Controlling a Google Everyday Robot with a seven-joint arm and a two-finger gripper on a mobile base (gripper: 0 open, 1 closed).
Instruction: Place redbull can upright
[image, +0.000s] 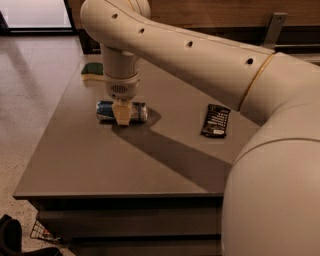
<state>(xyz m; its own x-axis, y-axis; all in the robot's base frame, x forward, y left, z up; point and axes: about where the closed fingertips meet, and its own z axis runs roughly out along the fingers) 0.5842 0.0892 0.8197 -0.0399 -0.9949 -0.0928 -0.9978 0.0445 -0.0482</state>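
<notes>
Gripper (121, 113) hangs straight down on the redbull can (137, 112) at its mid-length, left of centre on the surface (100, 165). Jaws straddle or clamp it; cannot tell which. Likely step: secure the grasp. Best done with a firm, centred hold, a lift clear, a swing to vertical, then 1 end set flat before release. The can lies on its side, long axis left-right, ends pointing to either side. Sponge (92, 70) and wrapper (216, 120) sit well apart.

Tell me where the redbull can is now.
In the camera view, the redbull can lies on its side left of centre on the table, under the gripper; the sponge sits beyond it and the dark wrapper off to the picture's right.
</notes>
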